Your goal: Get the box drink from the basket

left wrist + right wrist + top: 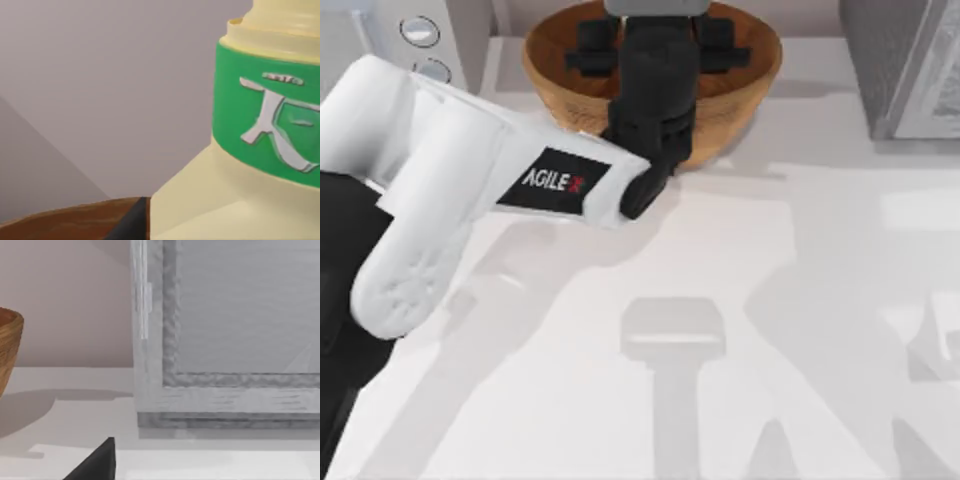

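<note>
While left gripper (650,40) hangs over basket (550,60), box drink (240,165) close; finger state unclear.

Left arm (500,170) blocks basket (750,70); grey cabinet (905,60) just right.

Your left arm (440,190) wears rounded white shells, a black AgileX label (553,181) and a black wrist and gripper (655,45).
</note>
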You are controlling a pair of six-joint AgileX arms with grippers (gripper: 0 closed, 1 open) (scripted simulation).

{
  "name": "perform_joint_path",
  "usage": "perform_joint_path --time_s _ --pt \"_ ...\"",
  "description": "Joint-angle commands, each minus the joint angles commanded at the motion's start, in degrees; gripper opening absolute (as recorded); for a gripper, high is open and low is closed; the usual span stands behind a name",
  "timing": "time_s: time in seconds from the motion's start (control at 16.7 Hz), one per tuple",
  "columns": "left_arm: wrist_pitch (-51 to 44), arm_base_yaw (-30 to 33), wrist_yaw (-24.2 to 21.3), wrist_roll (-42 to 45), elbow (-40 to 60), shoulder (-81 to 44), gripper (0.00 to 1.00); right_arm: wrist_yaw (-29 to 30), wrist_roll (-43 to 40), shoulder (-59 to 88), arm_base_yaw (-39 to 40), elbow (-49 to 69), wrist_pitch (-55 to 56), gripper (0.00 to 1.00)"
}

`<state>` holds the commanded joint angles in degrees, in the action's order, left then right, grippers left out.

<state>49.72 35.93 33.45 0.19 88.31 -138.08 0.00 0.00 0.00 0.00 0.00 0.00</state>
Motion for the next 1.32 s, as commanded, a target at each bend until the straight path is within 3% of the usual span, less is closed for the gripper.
perform_joint_path --time_s 0.42,1.08,1.32 --pt "-1.96 0.53 0.04 0.02 0.65 1.59 0.00 0.00 0.00 0.00 0.00 0.00 0.00 1.00" --pt "-24.18 0.57 0.28 0.06 13.22 12.13 0.00 0.00 0.00 0.00 0.00 0.00 0.00 1.00" --pt "-27.59 0.62 0.27 0.11 15.02 13.59 0.00 0.00 0.00 0.00 0.00 0.00 0.00 1.00"
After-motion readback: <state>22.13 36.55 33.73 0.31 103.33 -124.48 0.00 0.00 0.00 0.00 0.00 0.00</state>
